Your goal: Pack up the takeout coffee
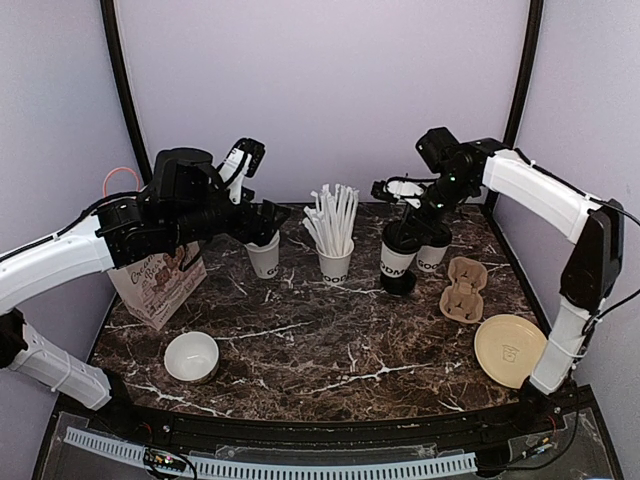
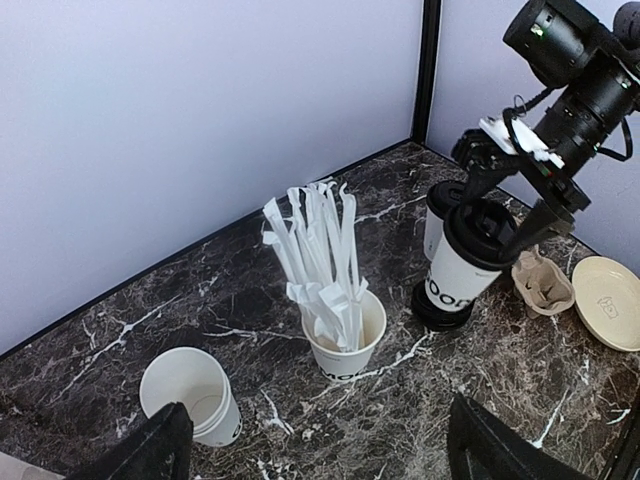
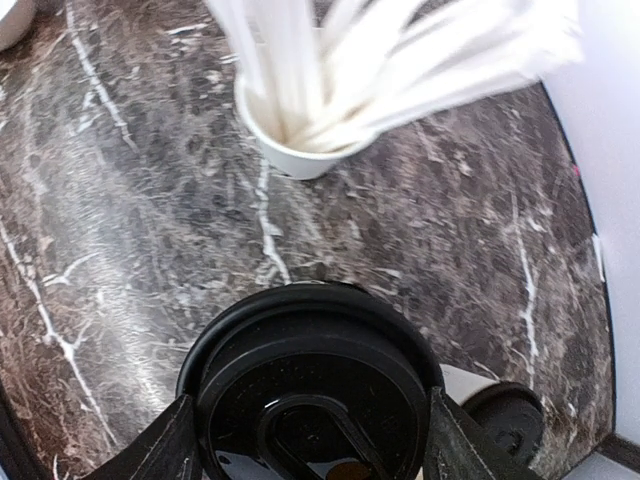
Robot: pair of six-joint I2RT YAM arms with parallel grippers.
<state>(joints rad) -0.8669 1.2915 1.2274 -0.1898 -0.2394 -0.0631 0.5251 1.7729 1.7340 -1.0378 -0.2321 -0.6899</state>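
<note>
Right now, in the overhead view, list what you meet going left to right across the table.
Paper bag → empty white cup → cup of straws → first lidded coffee cup → second lidded coffee cup → cardboard cup carrier → round tan plate.

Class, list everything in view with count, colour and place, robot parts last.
front coffee cup: one, white, black lid, back right, tilted
rear coffee cup: one, same colours, beside it
black disc: one, at front cup's foot, maybe a spare lid
straw cup: one, white, centre back
empty cup: one, white, back left
bowl: one, white, front left
cup carrier: one, tan, right
plate: one, tan, front right
paper bag: one, white, printed, left
left gripper: open, near empty cup
right gripper: closed on front coffee cup's lid
</note>
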